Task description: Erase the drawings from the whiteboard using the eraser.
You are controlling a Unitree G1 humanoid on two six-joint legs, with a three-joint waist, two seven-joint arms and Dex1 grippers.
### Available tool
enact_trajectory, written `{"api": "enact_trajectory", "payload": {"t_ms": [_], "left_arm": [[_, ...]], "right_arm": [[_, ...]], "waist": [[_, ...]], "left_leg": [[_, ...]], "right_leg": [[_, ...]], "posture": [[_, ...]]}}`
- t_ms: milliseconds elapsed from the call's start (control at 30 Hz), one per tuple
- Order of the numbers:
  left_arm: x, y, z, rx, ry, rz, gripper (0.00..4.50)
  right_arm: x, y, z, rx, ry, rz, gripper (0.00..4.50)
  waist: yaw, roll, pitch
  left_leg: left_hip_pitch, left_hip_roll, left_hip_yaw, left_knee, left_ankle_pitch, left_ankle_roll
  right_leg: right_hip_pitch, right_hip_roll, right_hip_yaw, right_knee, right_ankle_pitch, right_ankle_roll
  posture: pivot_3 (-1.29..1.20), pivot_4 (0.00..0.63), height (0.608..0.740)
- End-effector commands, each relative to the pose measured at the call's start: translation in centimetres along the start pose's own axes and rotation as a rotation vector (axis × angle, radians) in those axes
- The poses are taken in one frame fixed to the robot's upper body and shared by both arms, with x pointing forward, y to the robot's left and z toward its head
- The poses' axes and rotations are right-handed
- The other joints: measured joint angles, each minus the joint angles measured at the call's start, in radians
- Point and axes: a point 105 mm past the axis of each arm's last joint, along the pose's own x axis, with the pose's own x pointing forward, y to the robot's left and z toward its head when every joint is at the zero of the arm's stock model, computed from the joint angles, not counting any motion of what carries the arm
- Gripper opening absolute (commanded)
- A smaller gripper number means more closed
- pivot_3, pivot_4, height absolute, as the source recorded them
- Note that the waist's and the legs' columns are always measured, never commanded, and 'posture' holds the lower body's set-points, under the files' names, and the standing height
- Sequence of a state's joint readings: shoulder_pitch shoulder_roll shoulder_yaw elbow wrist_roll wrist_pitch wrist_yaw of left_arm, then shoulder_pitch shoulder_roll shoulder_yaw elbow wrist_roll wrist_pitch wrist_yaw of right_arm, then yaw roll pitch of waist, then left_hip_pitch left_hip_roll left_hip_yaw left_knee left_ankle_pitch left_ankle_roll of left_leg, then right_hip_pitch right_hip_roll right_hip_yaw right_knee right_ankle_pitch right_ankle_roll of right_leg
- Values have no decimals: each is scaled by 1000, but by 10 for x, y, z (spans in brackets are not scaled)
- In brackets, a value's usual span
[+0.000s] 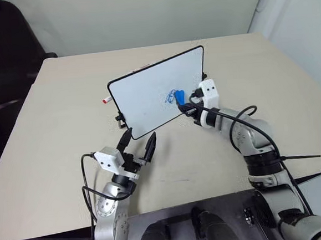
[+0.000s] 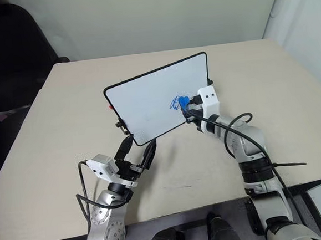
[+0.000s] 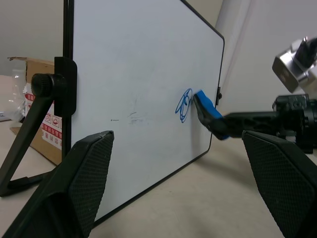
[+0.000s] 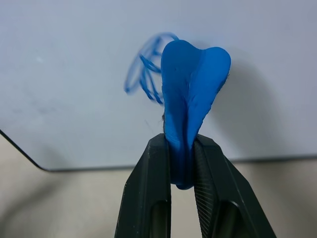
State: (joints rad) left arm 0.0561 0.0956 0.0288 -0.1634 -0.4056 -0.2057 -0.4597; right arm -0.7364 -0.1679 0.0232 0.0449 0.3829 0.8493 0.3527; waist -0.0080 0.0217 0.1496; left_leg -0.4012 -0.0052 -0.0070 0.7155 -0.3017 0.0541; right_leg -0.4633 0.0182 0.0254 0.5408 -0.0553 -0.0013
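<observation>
whiteboard (image 1: 153,93) upright mid-table (image 1: 58,161), open tabletop around

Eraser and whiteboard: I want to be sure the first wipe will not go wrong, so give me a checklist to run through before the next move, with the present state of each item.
1. Right gripper shut on the eraser: ok, squeezed between both fingers.
2. Eraser at the drawings: ok, right beside the blue scribble.
3. Eraser pressed against the whiteboard: cannot tell, very near or touching.
4. Drawings not yet wiped: ok, the whole scribble is there.
5. Whiteboard upright on its clip feet: ok.
6. Left gripper steadying the whiteboard: not ok, open at its lower edge, not gripping it.
</observation>
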Motion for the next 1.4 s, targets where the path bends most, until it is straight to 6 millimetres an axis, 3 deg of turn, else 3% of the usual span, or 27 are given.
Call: {"api": "enact_trajectory", "payload": {"t_ms": [33,267,500,633,800,1000,1133,1233,1400], "left_arm": [[1,-1,16,26,-53,-8,4500],[-4,2,21,32,-53,7,4500],[-9,0,24,36,-52,16,4500],[-11,-1,25,36,-53,18,4500],[-11,-1,26,39,-53,23,4500],[-10,1,26,31,-54,29,4500],[-11,0,26,26,-53,25,4500],[-10,-1,26,23,-53,21,4500],[-11,-2,26,25,-52,18,4500]], "right_arm": [[6,12,22,-40,-81,25,310],[12,16,31,-15,-122,37,310],[25,16,-21,-23,57,29,310],[29,16,-32,-31,94,29,310],[30,16,-23,-40,74,40,310],[21,9,27,-60,-67,38,310],[16,3,43,-59,-113,22,310],[16,0,41,-56,-109,9,310],[24,9,6,-54,3,33,310]], "waist": [[-1,0,0],[-4,0,0],[-9,0,0],[-10,0,0],[-10,0,0],[-10,0,0],[-10,0,0],[-10,0,0],[-10,0,0]], "left_leg": [[0,0,0,0,0,0],[0,0,1,0,0,0],[1,1,1,0,2,-1],[1,1,1,0,2,-2],[1,1,1,0,2,-2],[0,1,1,0,2,-2],[0,1,1,0,2,-2],[1,1,1,0,2,-2],[1,1,1,0,2,-2]], "right_leg": [[0,0,0,0,0,0],[0,0,0,0,0,0],[0,0,0,1,-1,0],[0,0,0,1,0,0],[0,0,0,1,0,0],[-1,0,0,1,0,0],[-1,0,0,1,0,-1],[-1,0,0,1,0,-1],[-1,0,0,1,0,0]], "posture": [[0,150,740],[0,150,740],[0,150,740],[0,150,740],[0,150,740],[0,150,740],[0,150,740],[0,150,740],[0,150,740]]}}
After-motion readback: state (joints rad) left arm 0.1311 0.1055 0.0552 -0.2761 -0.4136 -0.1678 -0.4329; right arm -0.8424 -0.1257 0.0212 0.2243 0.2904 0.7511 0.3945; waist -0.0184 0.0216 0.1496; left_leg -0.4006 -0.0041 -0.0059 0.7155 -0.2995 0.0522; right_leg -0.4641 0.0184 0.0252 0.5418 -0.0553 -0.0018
